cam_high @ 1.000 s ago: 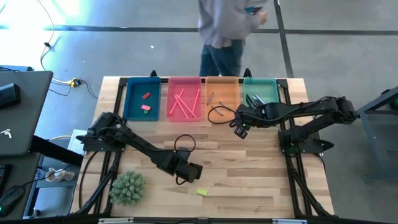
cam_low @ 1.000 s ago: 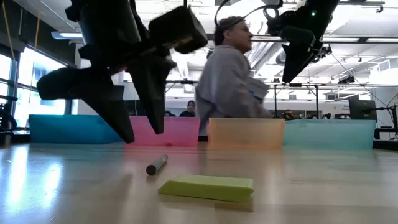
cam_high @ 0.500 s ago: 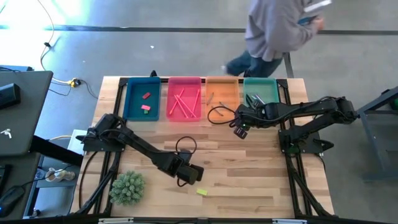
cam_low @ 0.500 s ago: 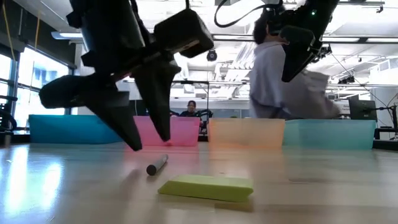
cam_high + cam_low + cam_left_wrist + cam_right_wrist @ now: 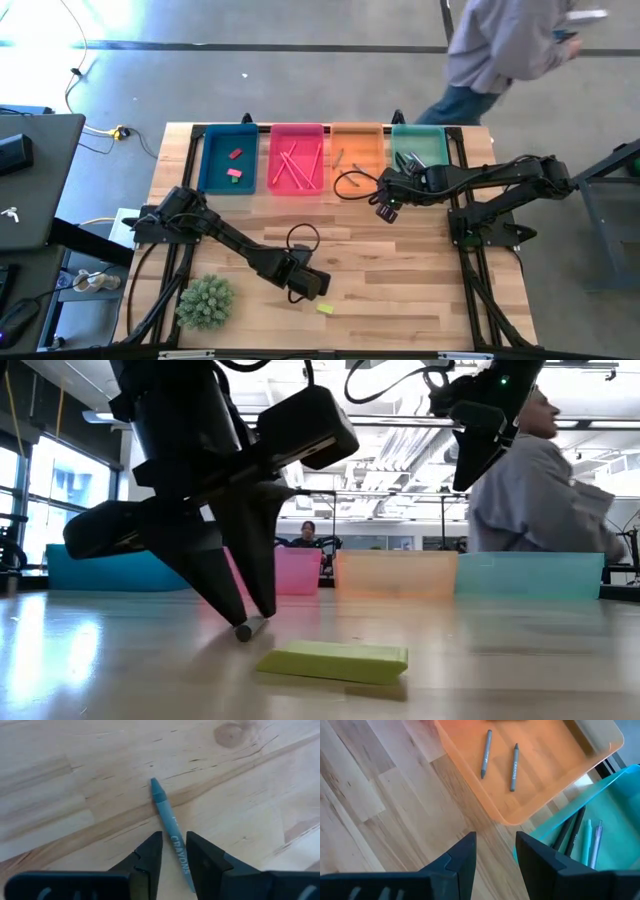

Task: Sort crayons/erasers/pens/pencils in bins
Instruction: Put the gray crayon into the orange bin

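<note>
1. High view: four translucent plastic bins (image 5: pixel 228 185); two short grey crayons (image 5: pixel 486 753) in the orange one.
2. Left gripper (image 5: pixel 172 847), fingers narrowly apart, straddles one grey-blue crayon (image 5: pixel 167 817) on the wooden table (image 5: pixel 400 270).
3. Right gripper (image 5: pixel 495 847) parted, empty, near the orange bin.

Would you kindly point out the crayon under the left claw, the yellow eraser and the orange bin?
crayon (image 5: pixel 169 819), left wrist view, on its paper-wrapped shaft.
yellow eraser (image 5: pixel 334 659), low view, on its front face.
orange bin (image 5: pixel 358 129), high view, on its far rim.

Low in the high view, a grey crayon (image 5: pixel 169 822) lies flat on bare wood, beside a yellow-green eraser (image 5: pixel 325 308). Two crayons (image 5: pixel 499 757) rest in the orange bin (image 5: pixel 357 149) at upper centre, erasers (image 5: pixel 235 163) in the blue bin (image 5: pixel 228 158).
</note>
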`<action>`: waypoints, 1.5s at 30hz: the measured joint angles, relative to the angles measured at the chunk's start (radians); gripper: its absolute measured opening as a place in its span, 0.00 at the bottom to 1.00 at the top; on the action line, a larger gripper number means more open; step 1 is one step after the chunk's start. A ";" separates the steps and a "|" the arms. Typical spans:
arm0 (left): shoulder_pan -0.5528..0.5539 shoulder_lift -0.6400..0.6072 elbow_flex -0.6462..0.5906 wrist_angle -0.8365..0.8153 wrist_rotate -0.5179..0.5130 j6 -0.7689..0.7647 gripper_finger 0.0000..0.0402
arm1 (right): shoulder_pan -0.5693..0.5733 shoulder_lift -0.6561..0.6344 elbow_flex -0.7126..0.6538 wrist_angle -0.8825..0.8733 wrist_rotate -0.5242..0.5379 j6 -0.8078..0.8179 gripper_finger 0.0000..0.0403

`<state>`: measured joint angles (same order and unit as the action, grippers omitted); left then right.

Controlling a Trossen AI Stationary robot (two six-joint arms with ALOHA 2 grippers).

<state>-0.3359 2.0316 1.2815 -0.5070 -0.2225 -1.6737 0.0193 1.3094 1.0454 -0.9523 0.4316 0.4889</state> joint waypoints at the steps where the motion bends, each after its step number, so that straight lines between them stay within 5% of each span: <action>1: 0.000 0.003 0.000 -0.002 0.001 0.001 0.19 | 0.000 0.000 0.000 0.000 0.000 0.000 0.32; 12: 0.002 0.024 0.002 -0.032 0.016 0.117 0.05 | 0.001 0.000 0.000 0.000 -0.022 0.000 0.32; 24: 0.008 0.020 -0.005 0.019 0.032 0.346 0.04 | 0.001 -0.008 0.000 -0.008 -0.023 -0.065 0.32; 45: 0.030 0.001 -0.010 0.152 -0.036 0.335 0.02 | 0.001 -0.166 0.000 -0.038 -0.023 -0.107 0.32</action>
<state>-0.3061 2.0331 1.2713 -0.3553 -0.2581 -1.3392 0.0204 1.1438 1.0455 -0.9899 0.4091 0.3820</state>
